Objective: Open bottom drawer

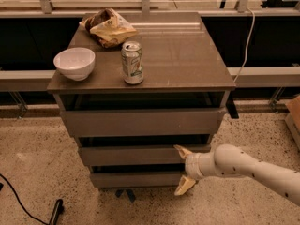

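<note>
Gripper (pixel 178 170), jaws wide, at bottom drawer (pixel 136 179)

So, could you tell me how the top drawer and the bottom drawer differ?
The top drawer has the widest, tallest front; the bottom drawer has the narrowest, slimmest. The top drawer sits just under the tabletop, the bottom drawer near the floor. The open gripper is at the bottom drawer's right end, well below the top drawer. Both fronts are flat, handleless and grey-brown.
</note>
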You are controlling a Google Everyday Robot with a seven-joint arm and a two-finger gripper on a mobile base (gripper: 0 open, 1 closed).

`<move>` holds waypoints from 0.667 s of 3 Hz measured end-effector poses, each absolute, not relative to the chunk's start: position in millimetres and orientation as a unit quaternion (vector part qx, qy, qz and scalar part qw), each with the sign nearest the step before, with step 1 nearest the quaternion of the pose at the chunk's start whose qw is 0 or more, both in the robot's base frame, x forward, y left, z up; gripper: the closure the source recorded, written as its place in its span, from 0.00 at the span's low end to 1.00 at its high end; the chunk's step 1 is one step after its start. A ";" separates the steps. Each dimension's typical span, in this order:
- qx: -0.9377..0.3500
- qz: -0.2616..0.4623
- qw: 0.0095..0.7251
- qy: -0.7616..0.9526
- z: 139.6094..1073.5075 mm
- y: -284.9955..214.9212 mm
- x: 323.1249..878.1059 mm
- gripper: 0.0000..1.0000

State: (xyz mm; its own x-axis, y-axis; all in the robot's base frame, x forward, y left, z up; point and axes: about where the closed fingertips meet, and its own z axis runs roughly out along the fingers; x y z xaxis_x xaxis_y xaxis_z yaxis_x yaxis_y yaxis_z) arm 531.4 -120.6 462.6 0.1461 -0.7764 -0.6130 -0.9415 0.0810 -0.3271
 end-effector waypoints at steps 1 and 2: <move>-0.668 0.128 0.332 0.654 420.9 -123.2 528.9 0.15; -0.659 0.142 0.321 0.665 386.5 -125.1 523.5 0.30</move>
State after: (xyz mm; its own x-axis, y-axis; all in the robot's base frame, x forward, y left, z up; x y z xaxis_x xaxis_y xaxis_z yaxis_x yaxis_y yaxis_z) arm 523.5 -125.1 386.5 0.0751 -0.7854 -0.6144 -0.9679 0.0909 -0.2345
